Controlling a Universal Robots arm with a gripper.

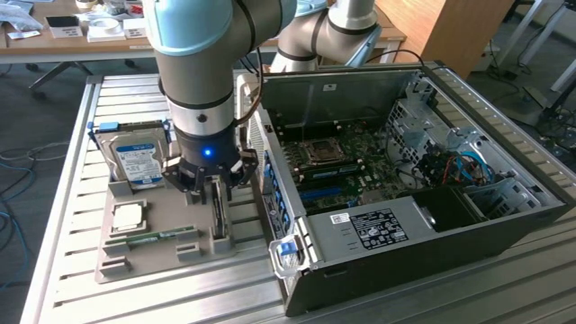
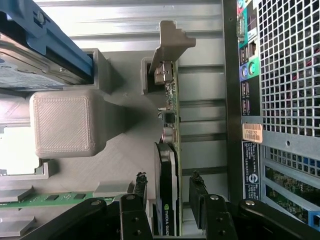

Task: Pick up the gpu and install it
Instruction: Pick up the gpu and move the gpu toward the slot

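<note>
Jaws hang open astride the gpu (image 2: 167, 175) on its grey tray (image 2: 130, 155): seemingly the pickup step, needing a square squeeze.

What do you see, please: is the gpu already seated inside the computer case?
No, the gpu stands on edge in the grey tray beside the case, with the open pincer astride it.
</note>
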